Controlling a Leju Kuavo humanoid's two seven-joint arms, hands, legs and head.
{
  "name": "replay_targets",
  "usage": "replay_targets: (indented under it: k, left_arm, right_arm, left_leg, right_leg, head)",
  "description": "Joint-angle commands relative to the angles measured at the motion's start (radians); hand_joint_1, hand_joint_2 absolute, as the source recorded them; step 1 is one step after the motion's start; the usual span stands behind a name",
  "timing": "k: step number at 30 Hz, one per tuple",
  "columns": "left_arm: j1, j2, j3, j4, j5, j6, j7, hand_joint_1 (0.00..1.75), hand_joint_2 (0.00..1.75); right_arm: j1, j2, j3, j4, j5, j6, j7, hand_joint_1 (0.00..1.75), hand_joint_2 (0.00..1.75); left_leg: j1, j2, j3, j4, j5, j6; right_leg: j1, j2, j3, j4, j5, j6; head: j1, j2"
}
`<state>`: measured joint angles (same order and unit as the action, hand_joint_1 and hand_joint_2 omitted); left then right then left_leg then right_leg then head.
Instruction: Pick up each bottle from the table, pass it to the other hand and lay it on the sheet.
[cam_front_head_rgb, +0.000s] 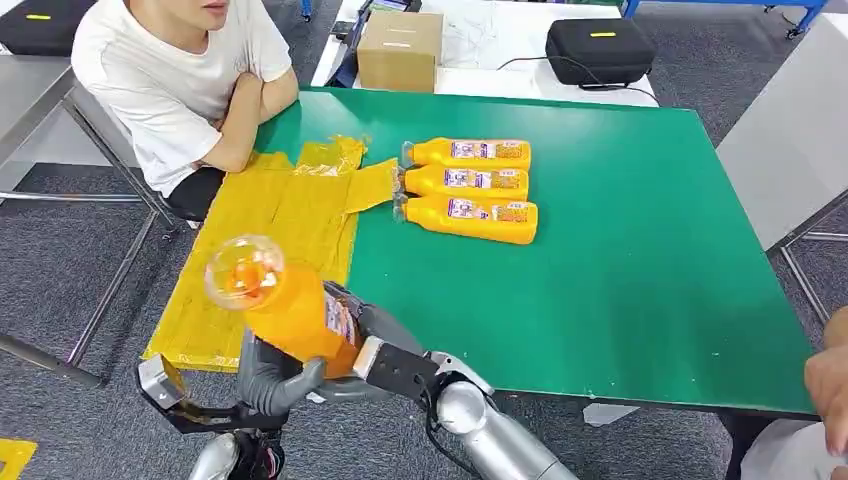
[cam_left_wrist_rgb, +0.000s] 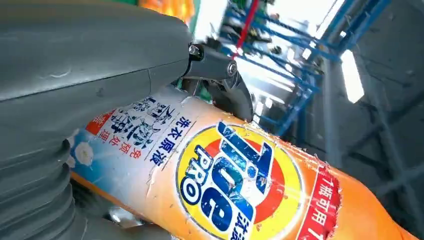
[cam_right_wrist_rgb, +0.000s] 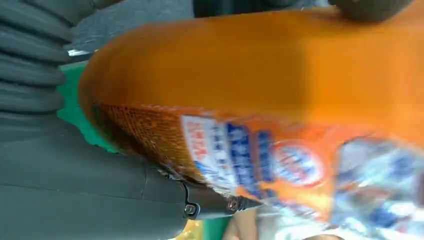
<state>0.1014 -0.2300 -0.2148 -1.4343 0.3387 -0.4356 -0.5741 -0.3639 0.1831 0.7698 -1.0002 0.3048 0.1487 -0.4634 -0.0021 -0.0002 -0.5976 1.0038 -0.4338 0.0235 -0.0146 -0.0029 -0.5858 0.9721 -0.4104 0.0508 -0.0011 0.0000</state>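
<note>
Gripping the orange bottle (cam_front_head_rgb: 290, 310) from both sides, the left robot hand (cam_front_head_rgb: 270, 385) and right robot hand (cam_front_head_rgb: 385, 350) are closed around it. It is held at seven o'clock, above the yellow sheet's (cam_front_head_rgb: 270, 230) near edge on the green surface (cam_front_head_rgb: 620, 260).

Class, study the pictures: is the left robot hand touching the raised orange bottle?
Touching. The head view shows the left robot hand wrapped around the raised orange bottle.

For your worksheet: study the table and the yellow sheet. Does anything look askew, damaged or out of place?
Yes. The yellow sheet is crumpled and bunched at its far corner, next to the caps of the three bottles lying in a row on the green table. No spill shows.
</note>
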Motion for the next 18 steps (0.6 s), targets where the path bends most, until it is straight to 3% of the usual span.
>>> replay_targets:
  k: [1, 8, 13, 18]
  left_arm:
    - [-0.065, -0.015, -0.104, 0.043, -0.048, -0.028, 0.013, 1.75, 1.75]
    - [-0.069, -0.008, -0.063, 0.056, -0.004, -0.038, 0.042, 1.75, 1.75]
    - [-0.090, 0.012, 0.056, 0.057, -0.116, 0.126, 0.057, 1.75, 1.75]
    - [-0.096, 0.015, 0.105, 0.065, -0.112, 0.131, 0.060, 1.75, 1.75]
  right_arm:
    - [-0.053, -0.021, 0.111, 0.183, 0.074, -0.039, 0.092, 0.00, 0.00]
    - [-0.028, -0.049, 0.083, 0.146, 0.070, -0.059, 0.084, 0.00, 0.00]
    - [0.098, -0.114, -0.032, -0.029, 0.125, -0.189, 0.040, 0.00, 0.00]
    - [0.152, -0.112, -0.099, -0.099, 0.153, -0.221, 0.034, 0.00, 0.00]
  left_leg:
    - [0.001, -0.004, 0.005, -0.001, -0.001, -0.001]
    - [0.001, -0.004, 0.002, -0.001, -0.001, -0.001]
    - [0.001, -0.007, 0.004, -0.001, -0.001, -0.002]
    - [0.001, -0.004, 0.002, 0.000, -0.002, -0.002]
  right_leg:
    - [0.001, -0.004, 0.006, -0.001, -0.002, -0.002]
    - [0.001, -0.002, 0.004, -0.001, -0.001, -0.001]
    - [0.001, -0.007, 0.006, -0.002, -0.002, -0.002]
    - [0.001, -0.002, 0.004, 0.000, -0.002, -0.002]
  head:
    - [0.000, 0.000]
    - [0.002, 0.000]
    - [0.002, 0.000]
    - [0.002, 0.000]
